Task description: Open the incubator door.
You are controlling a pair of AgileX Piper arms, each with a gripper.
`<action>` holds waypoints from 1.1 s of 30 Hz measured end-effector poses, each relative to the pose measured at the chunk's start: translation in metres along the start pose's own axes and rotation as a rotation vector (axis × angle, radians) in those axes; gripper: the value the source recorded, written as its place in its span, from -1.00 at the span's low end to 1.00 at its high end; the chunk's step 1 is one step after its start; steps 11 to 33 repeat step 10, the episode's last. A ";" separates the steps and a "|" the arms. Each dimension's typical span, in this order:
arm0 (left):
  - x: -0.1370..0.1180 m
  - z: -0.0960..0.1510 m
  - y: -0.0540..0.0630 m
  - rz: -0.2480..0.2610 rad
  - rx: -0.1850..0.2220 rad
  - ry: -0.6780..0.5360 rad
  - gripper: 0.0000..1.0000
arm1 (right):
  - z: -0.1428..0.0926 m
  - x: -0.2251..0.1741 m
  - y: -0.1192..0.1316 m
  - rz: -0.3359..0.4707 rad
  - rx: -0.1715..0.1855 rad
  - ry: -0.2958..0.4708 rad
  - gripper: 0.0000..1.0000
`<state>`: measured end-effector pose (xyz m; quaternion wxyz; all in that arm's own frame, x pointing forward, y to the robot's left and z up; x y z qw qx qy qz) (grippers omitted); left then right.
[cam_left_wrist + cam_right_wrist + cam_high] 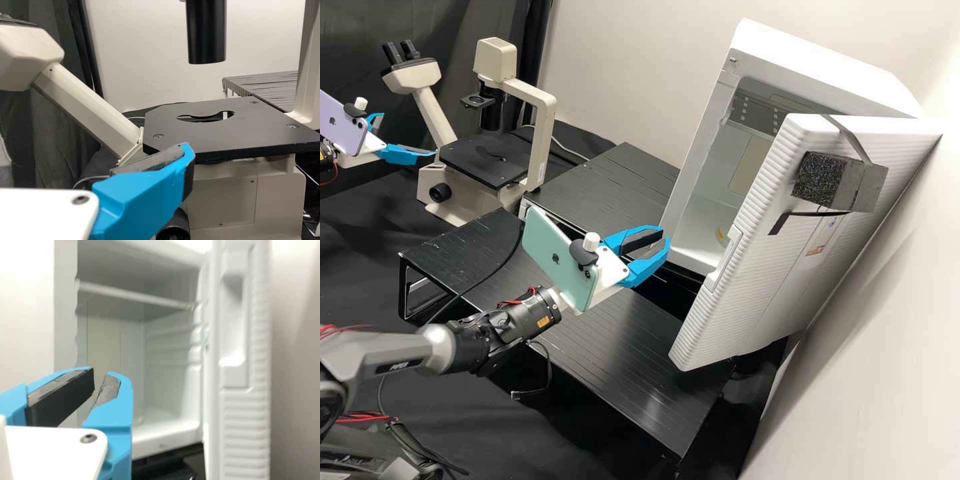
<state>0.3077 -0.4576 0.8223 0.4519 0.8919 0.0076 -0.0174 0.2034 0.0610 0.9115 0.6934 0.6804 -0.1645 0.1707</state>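
High view, reading its picture as a clock face with twelve at the top: the white incubator (827, 63) stands toward half past one, and its ribbed door (760, 293), at three o'clock, is swung open with the inner chamber exposed. A dark foam block (817, 179) is strapped to the door's outer face. Near the centre, the right gripper (665, 237) points toward the incubator; its fingers are parted, with a narrow gap at the tips, and they are apart from the door's edge, which lies at about four o'clock from them. The left gripper (409, 135) is at ten o'clock, its fingers spread, beside a cream microscope (543, 113). A black rack (633, 360) stretches across six o'clock
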 end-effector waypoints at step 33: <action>0.000 0.000 0.000 0.000 0.000 0.000 1.00 | 0.001 0.003 -0.022 -0.059 0.157 0.163 1.00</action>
